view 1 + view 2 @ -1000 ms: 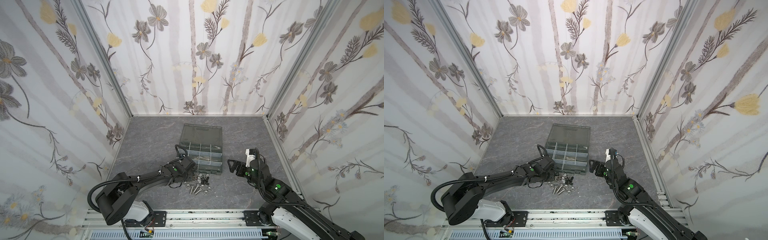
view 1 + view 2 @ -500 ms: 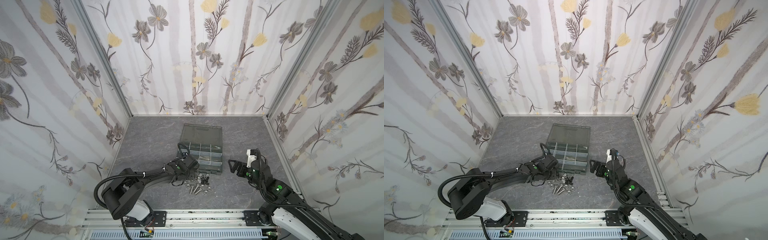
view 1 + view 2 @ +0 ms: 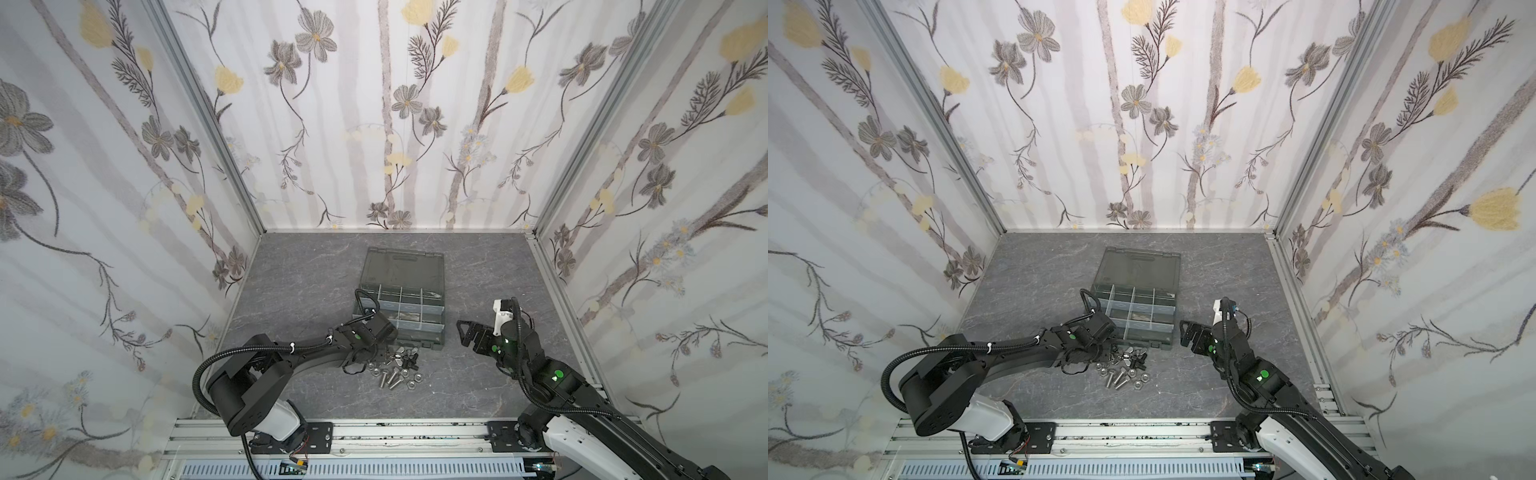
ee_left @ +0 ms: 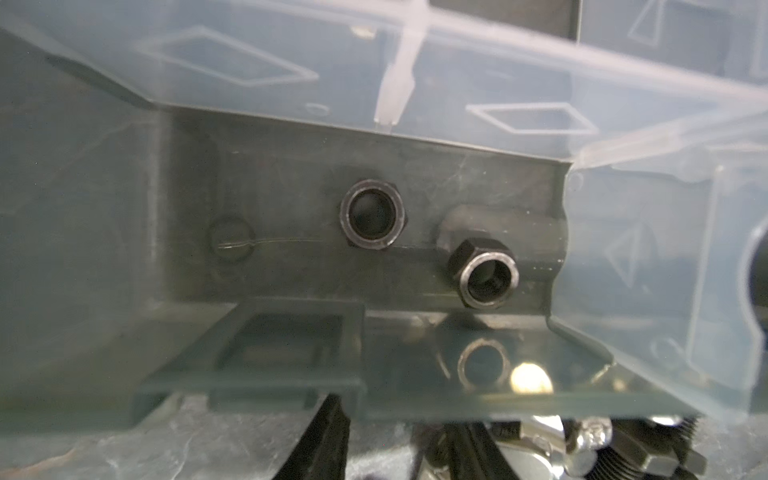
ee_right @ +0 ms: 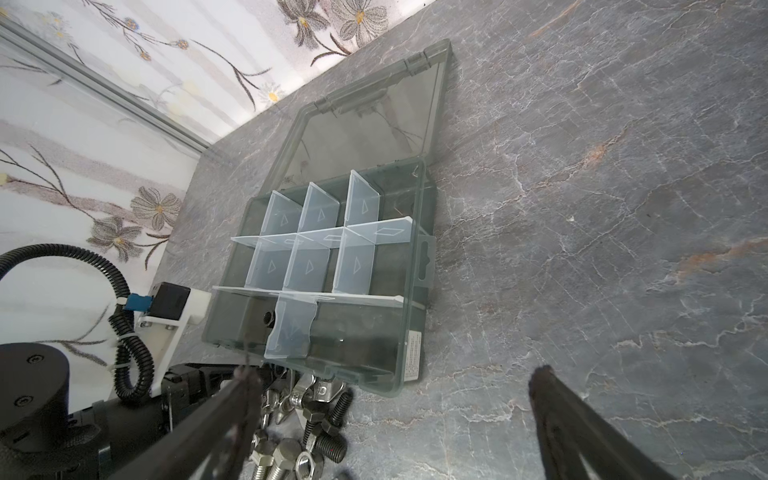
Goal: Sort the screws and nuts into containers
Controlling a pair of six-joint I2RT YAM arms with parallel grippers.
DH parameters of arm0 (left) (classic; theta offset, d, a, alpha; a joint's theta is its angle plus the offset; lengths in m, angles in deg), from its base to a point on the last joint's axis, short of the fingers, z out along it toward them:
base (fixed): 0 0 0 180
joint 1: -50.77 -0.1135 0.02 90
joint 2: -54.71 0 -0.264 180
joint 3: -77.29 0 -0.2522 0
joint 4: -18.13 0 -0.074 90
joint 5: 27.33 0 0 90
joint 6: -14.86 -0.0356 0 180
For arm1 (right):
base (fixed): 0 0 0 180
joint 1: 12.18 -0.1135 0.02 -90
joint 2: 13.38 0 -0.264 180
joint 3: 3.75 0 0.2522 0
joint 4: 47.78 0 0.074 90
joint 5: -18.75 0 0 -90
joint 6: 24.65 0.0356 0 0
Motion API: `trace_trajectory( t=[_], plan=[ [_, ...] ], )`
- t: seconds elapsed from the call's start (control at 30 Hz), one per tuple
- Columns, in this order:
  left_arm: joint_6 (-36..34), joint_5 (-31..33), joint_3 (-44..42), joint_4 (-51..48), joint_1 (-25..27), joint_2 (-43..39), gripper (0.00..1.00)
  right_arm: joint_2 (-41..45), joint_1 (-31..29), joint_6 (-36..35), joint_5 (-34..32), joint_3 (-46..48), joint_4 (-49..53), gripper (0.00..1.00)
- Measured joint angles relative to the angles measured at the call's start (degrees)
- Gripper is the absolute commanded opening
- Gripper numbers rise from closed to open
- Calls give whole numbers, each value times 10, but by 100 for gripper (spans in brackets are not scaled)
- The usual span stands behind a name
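Note:
The dark grey organiser case [image 3: 436, 328] lies open mid-table, its containers [image 5: 309, 266] split by pale dividers. Two black nuts [image 4: 372, 214] rest in a front compartment. In front of the case lies a loose pile [image 3: 395, 370] of silver screws [image 5: 270, 461], hex nuts [image 5: 305, 463] and wing nuts [image 5: 307, 386]. My left gripper [image 3: 376, 353] is low at the pile's left edge against the case front; in the left wrist view the left gripper [image 4: 395, 432] shows a narrow gap with table and the pile's edge in it. My right gripper [image 3: 467, 332] hovers wide open right of the case, holding nothing.
The case's smoky lid [image 3: 1138, 266] lies flat behind the compartments. Flowered walls close in the grey marble floor [image 3: 299, 282] on three sides, and an aluminium rail [image 3: 395, 432] runs along the front edge. The left arm's cable [image 3: 365, 299] loops beside the case's left corner.
The left arm's shoulder and elbow have swung right while its gripper stayed at the pile by the case front. The right arm has barely moved.

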Motion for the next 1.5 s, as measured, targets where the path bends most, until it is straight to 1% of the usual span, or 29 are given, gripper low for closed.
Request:
trace_trajectory(
  t=[0.13, 0.23, 0.37, 0.63, 0.83, 1.07, 1.37, 1.5],
  plan=[
    [-9, 6, 8, 0, 0, 10, 39, 3, 0, 3, 0, 0, 1, 100],
    [-12, 9, 9, 0, 0, 13, 37, 9, 0, 4, 0, 0, 4, 100],
    [-13, 11, 9, 0, 0, 14, 36, 14, 0, 4, -2, 2, 5, 100],
    [-15, 17, -2, 6, 0, 7, 27, 16, -2, 6, -3, 2, 6, 100],
    [-17, 17, -6, 6, 0, 1, 23, 18, -3, 8, -5, 2, 6, 100],
    [-17, 7, -13, 5, 0, -14, 23, 25, -5, 9, -6, 3, 8, 100],
    [-13, -16, -38, 1, 0, -72, 23, 34, -5, 11, -15, 9, 10, 100],
    [-12, -24, -40, 0, 0, -101, 24, 31, -5, 12, -15, 10, 9, 100]
  ],
)
